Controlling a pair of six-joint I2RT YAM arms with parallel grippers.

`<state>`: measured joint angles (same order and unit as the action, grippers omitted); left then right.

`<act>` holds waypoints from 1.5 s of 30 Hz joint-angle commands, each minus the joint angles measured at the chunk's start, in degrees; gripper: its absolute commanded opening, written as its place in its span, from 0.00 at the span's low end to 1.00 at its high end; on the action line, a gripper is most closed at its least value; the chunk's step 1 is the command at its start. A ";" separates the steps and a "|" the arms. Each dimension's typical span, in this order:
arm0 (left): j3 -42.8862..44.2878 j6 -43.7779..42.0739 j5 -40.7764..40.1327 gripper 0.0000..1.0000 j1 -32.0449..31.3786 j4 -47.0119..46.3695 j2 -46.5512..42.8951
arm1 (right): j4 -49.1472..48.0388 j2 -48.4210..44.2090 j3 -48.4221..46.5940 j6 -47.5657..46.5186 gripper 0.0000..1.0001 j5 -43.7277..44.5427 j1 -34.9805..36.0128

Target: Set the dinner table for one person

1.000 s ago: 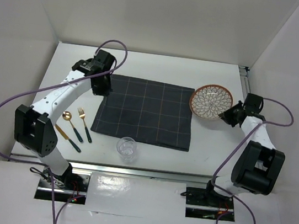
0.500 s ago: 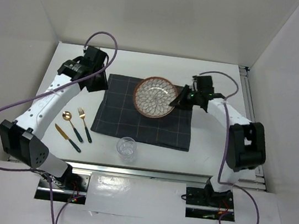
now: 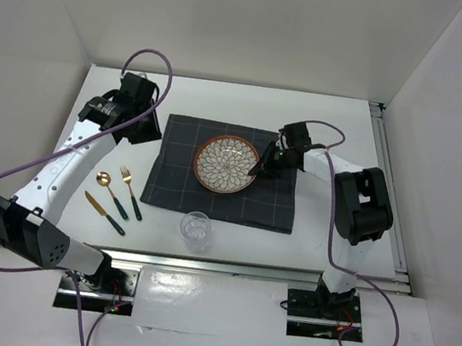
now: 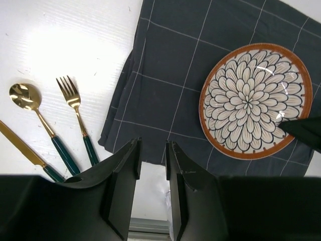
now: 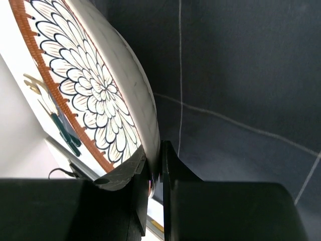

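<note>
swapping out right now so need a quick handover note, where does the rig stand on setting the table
Left gripper: open, empty, near the cloth's left edge.
Right gripper: shut on the rim of the plate.
Plate: tilted over the middle of the cloth; cannot tell if it has touched down.
Fork, spoon and knife: on the table, left of the cloth. Glass: upright just in front of the cloth.
Done: cloth spread, plate over it.
Left: set the plate flat and release; then likely cutlery and glass placed around it.
</note>
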<state>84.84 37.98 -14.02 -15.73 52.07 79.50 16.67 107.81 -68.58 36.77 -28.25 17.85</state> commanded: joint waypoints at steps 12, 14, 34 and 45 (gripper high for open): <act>6.72 -4.66 1.99 0.47 0.17 1.79 0.91 | 13.11 -1.37 -13.51 -5.92 0.83 8.54 1.23; 8.58 -5.19 1.28 0.47 0.17 2.94 0.92 | 15.59 -5.57 -13.51 -5.92 0.85 15.22 1.23; 8.59 -5.37 2.60 0.56 2.45 3.38 -4.01 | 15.94 -12.63 -3.14 -11.72 0.76 21.92 36.99; 8.06 -5.37 1.98 0.56 2.45 4.00 -4.53 | 16.02 -7.34 -6.12 -11.29 0.18 27.80 39.99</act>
<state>92.90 33.04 -12.51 -13.37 56.25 76.84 32.36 101.84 -71.79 25.04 -3.99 56.93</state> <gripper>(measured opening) 0.562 0.252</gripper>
